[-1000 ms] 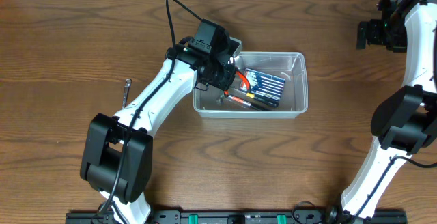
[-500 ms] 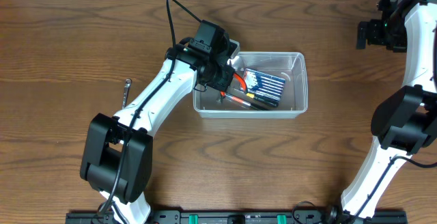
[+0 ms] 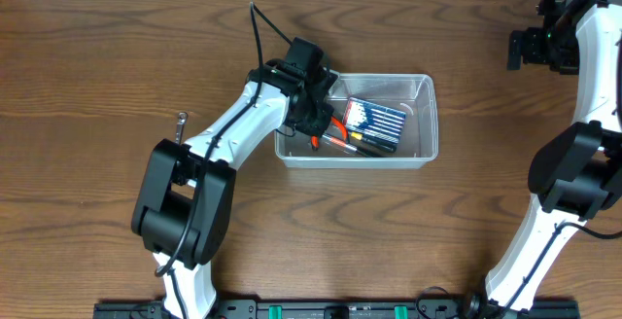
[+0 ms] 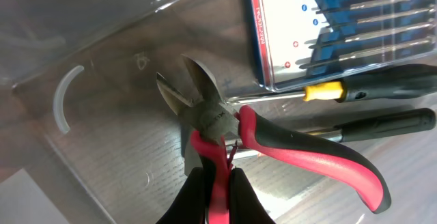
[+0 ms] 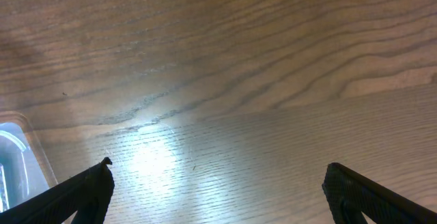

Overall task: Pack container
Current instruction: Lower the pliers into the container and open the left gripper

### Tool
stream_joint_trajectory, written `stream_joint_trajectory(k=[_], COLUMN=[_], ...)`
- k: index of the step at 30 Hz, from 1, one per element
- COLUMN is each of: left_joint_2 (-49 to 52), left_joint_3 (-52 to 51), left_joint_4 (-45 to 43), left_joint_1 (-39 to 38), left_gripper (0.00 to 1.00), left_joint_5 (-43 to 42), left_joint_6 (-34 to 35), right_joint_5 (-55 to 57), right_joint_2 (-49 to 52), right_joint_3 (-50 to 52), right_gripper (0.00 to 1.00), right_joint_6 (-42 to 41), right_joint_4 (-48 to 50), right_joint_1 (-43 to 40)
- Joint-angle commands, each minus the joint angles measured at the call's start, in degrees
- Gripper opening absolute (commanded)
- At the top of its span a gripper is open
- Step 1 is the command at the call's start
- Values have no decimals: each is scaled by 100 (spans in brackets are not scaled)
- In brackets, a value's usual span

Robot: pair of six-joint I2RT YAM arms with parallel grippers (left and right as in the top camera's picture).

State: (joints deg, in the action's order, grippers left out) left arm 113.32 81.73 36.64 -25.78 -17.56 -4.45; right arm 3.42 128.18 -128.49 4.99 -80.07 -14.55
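The clear container (image 3: 431,115) stands mid-table. Inside it lie a blue screwdriver set in a case (image 3: 375,119) and loose screwdrivers (image 3: 362,146). My left gripper (image 3: 316,117) reaches into the tub's left end. In the left wrist view it (image 4: 218,200) is shut on one red handle of the side cutters (image 4: 205,111), whose metal nose hangs just above the container floor (image 4: 116,135). The other red-and-black handle (image 4: 321,166) splays out over a black screwdriver (image 4: 382,123). My right gripper (image 3: 530,49) is far to the right, open (image 5: 218,190) over bare wood.
A slim metal tool (image 3: 181,129) lies on the table left of the container, beside the left arm. A yellow-and-black screwdriver (image 4: 369,86) lies against the case (image 4: 341,26). The container's corner (image 5: 17,156) shows at the left edge of the right wrist view.
The left arm has reached lower into the container's left end, carrying the cutters with it. The right arm has not moved.
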Motion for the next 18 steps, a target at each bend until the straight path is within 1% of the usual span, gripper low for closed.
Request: stream_joint_trajectory(k=[1, 18], left_joint_2=[-26, 170], left_joint_3=[-52, -52], left_joint_4=[-28, -111], left_joint_1=[0, 0], left_gripper=[6, 6], left_joint_5=[70, 72], left_joint_6=[48, 50], right_joint_5=[-22, -22], right_joint_2=[-138, -138], right_joint_3=[17, 17], right_gripper=[99, 99], right_joint_6=[-68, -68], right_joint_4=[-4, -4], right_joint_1=[26, 26])
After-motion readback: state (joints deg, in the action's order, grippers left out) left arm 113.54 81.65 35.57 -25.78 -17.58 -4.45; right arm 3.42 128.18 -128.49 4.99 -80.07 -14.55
